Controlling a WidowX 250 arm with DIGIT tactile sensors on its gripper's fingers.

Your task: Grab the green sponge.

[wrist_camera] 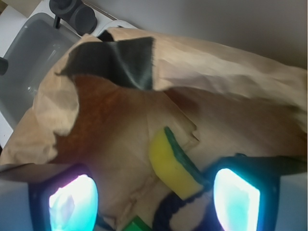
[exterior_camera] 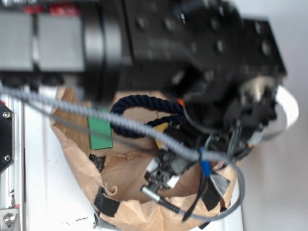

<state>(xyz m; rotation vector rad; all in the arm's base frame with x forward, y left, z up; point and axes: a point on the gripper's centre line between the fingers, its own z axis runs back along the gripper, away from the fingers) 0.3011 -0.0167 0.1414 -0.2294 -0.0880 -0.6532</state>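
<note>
Robot gripper [wrist_camera: 154,197] with jaws spread wide above a crumpled brown paper bag [wrist_camera: 231,96]; yellow foam sponge with dark green scouring layer [wrist_camera: 173,166] lies beyond its fingertips

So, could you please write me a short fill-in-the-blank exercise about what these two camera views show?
1. The green sponge has a thick ____ foam body.
2. The objects lie on crumpled brown ____.
3. In the exterior view, the flat green block lies beside a dark blue ____.
4. The gripper is ____, its fingers still short of the sponge.

Missing words: yellow; paper; rope; open
</note>
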